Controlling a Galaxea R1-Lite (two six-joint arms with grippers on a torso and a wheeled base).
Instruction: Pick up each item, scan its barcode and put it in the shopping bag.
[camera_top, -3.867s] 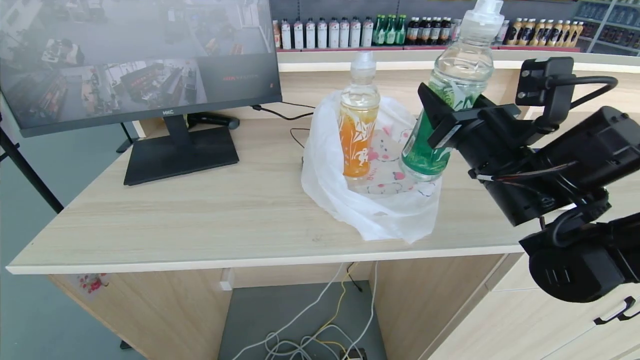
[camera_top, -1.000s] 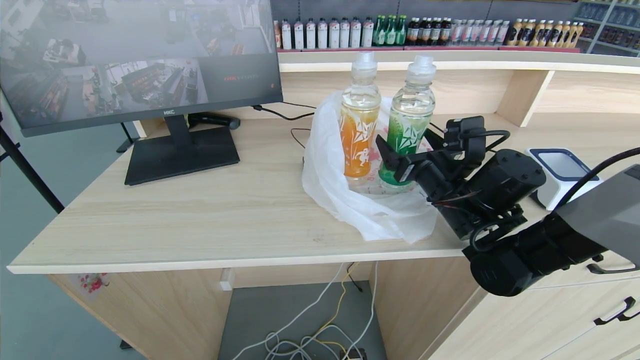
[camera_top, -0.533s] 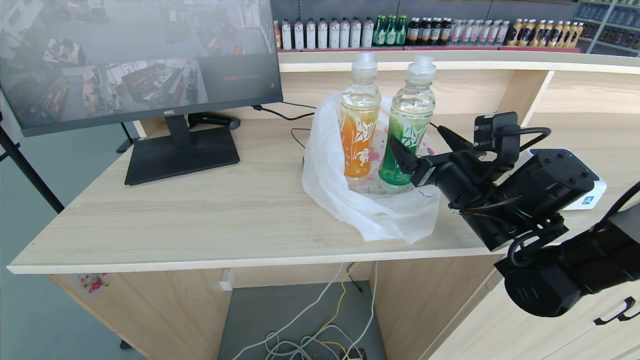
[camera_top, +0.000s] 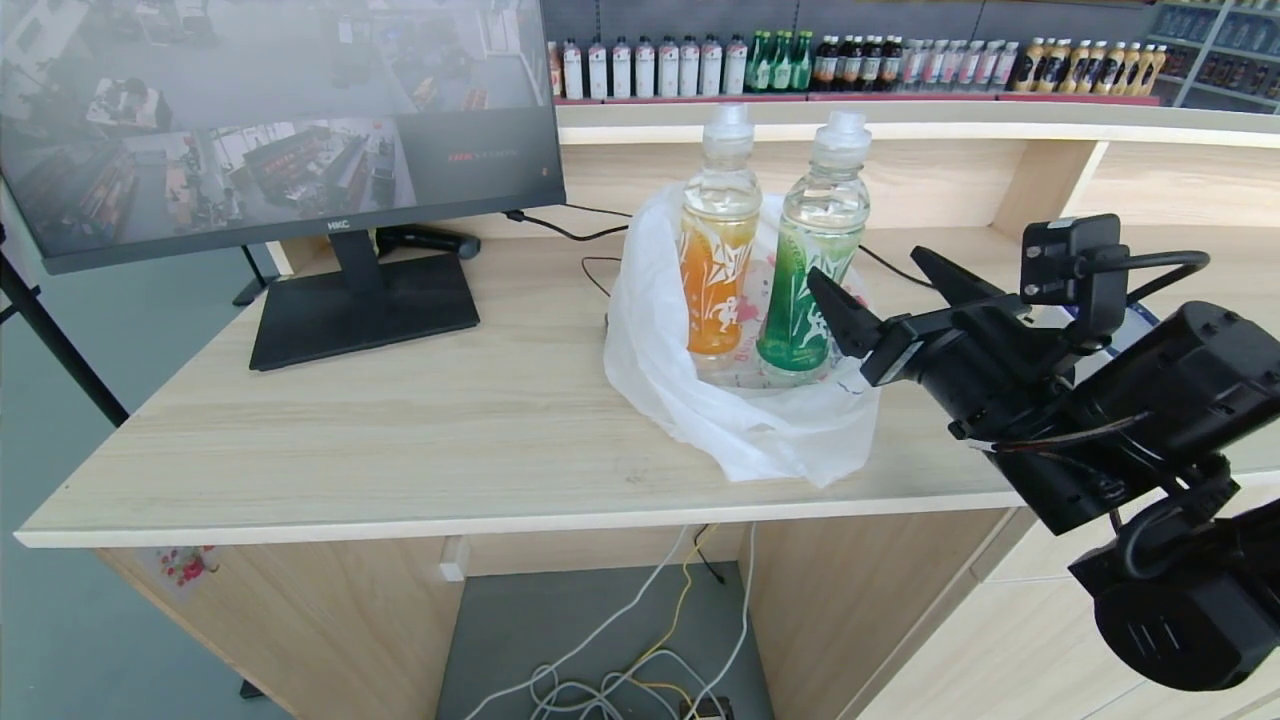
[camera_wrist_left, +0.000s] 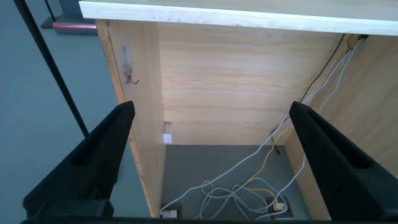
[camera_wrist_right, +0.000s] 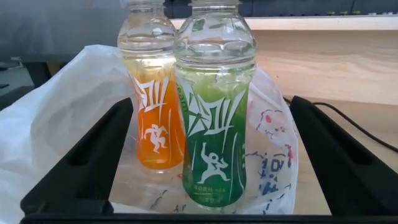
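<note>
Left hand (camera_wrist_left: 208, 155) spread, low before the bench (camera_top: 400, 420); right hand (camera_top: 868, 268) spread and empty, near the green bottle (camera_top: 820, 225), which stands upright beside the orange bottle (camera_top: 715, 270) inside the white shopping bag (camera_top: 760, 440); monitor (camera_top: 270, 110) farther back, to the left

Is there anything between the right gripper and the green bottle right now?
Nothing visible. The open right gripper faces the green bottle across a clear gap. The bottle stands in the shopping bag beside the orange bottle.
</note>
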